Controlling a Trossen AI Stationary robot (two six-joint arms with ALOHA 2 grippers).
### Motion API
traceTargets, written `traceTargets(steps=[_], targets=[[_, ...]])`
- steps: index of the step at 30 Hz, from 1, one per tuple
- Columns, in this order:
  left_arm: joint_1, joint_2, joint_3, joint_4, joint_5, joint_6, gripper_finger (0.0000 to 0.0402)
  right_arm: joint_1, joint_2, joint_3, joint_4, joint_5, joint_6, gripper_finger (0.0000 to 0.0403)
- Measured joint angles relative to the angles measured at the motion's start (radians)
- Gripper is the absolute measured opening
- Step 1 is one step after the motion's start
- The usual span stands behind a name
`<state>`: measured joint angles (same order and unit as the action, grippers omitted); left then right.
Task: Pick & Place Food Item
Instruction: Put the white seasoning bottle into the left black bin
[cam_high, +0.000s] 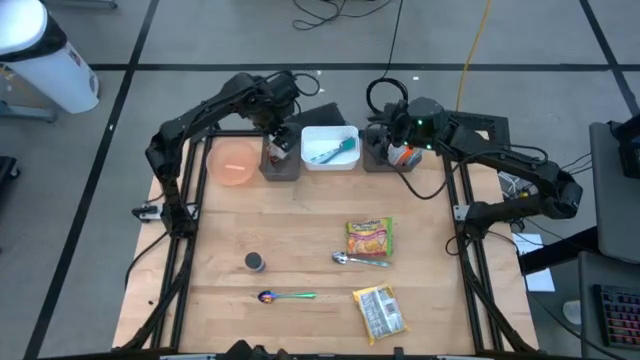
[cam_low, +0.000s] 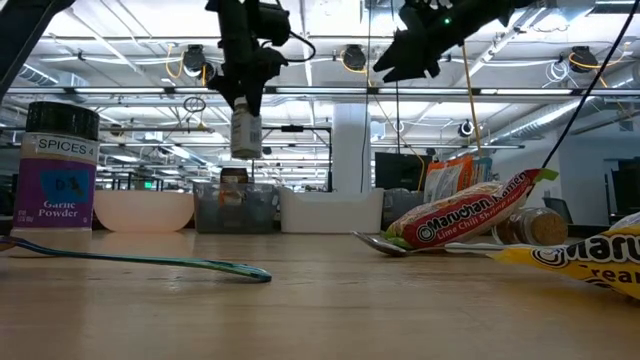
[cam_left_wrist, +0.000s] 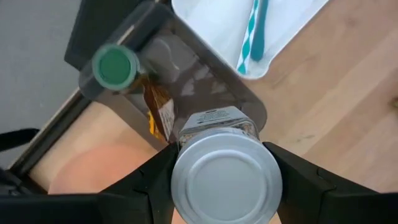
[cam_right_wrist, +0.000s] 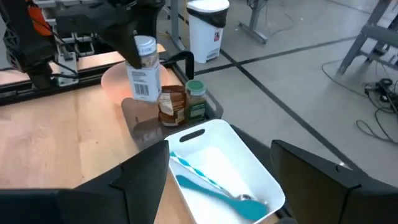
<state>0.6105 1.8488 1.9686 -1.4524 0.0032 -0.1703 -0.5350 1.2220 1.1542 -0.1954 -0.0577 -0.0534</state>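
Observation:
A spice jar (cam_left_wrist: 224, 177) with a silver lid and a white label hangs in my left gripper (cam_high: 281, 138), which is shut on it. It is just above a dark bin (cam_high: 280, 165) at the table's far side. That bin holds a green-lidded jar (cam_left_wrist: 115, 65) and a brown packet (cam_right_wrist: 172, 104). The right wrist view shows the held jar (cam_right_wrist: 144, 74) upright over the bin. My right gripper (cam_right_wrist: 224, 199) stands open and holds nothing. It is beside the white tray (cam_right_wrist: 249, 165) and above a second dark bin (cam_high: 385, 155). My left gripper pinches the spice jar's upper end, at its silver lid (cam_left_wrist: 186, 180), between its two fingers. One finger is on each side. The fingers come from above and point down. The jar hangs upright below them, clear of the bin.
The white tray (cam_high: 330, 148) holds a teal spoon (cam_high: 330, 152). A pink bowl (cam_high: 233, 162) sits left of the bin. On the open wood lie two noodle packets (cam_high: 368, 238) (cam_high: 380, 310), a metal spoon (cam_high: 355, 260), a small spice jar (cam_high: 255, 262) and a coloured spoon (cam_high: 285, 296).

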Motion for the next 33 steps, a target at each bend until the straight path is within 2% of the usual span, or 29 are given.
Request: traceTargets(steps=[7,17,23,27,33], targets=[[-0.024,-0.020,-0.121,0.075,0.002,-0.031,0.0209,0.000,-0.041,-0.055,0.004,0.001,0.020,0.0277],[-0.022,-0.242,-0.402,0.249,-0.009,-0.175,0.0210,0.000,-0.048,-0.061,0.037,0.001,0.030,0.0277],[-0.022,-0.316,-0.547,0.343,-0.012,-0.257,0.0209,0.000,-0.046,-0.061,0.065,0.001,0.039,0.0277],[-0.021,-0.318,-0.598,0.423,-0.012,-0.296,0.0209,0.000,-0.046,-0.061,0.065,0.000,0.047,0.0277],[-0.016,-0.310,-0.603,0.438,-0.030,-0.339,0.0209,0.000,-0.046,-0.061,0.064,0.000,0.073,0.0277]])
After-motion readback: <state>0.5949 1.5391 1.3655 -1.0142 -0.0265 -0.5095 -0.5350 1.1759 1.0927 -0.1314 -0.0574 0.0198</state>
